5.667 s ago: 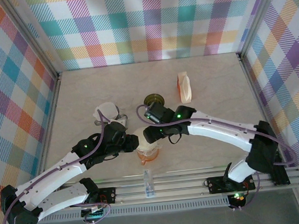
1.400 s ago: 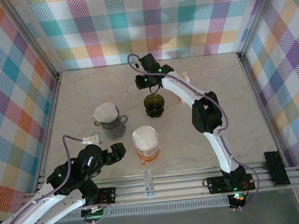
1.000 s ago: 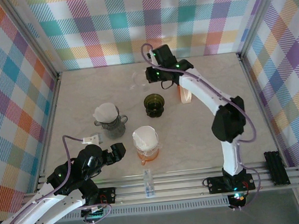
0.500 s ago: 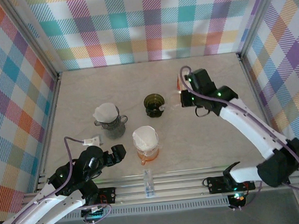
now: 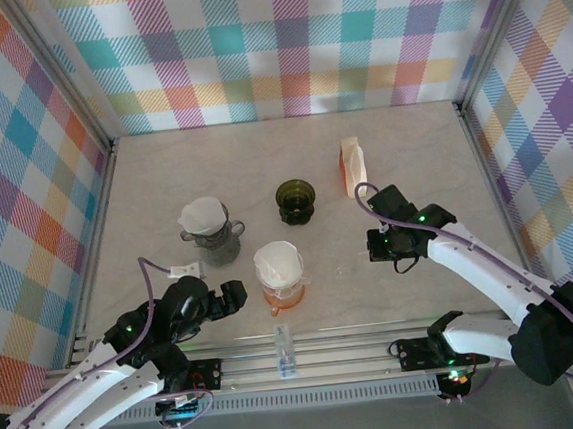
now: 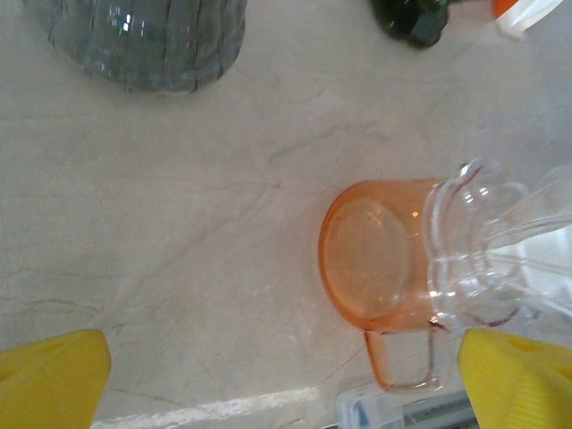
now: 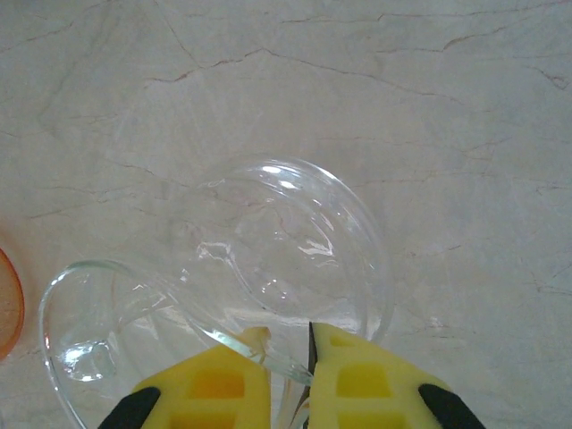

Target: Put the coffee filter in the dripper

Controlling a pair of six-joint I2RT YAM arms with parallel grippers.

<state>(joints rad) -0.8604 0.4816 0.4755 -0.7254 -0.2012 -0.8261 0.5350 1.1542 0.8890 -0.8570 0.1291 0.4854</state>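
Four drippers, two filters seated.
From above we count a grey dripper (image 5: 221,246) and an orange dripper (image 5: 284,297), each holding a white filter (image 5: 204,214), plus an empty green dripper (image 5: 295,202). The right wrist view adds a clear dripper (image 7: 268,241), its rim pinched by the right gripper (image 7: 306,350). The left gripper (image 5: 231,300) gapes wide beside the orange dripper.

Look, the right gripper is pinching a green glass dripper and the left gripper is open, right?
Not green: the glass dripper pinched by the right gripper is clear, as the right wrist view shows. The left gripper is open.
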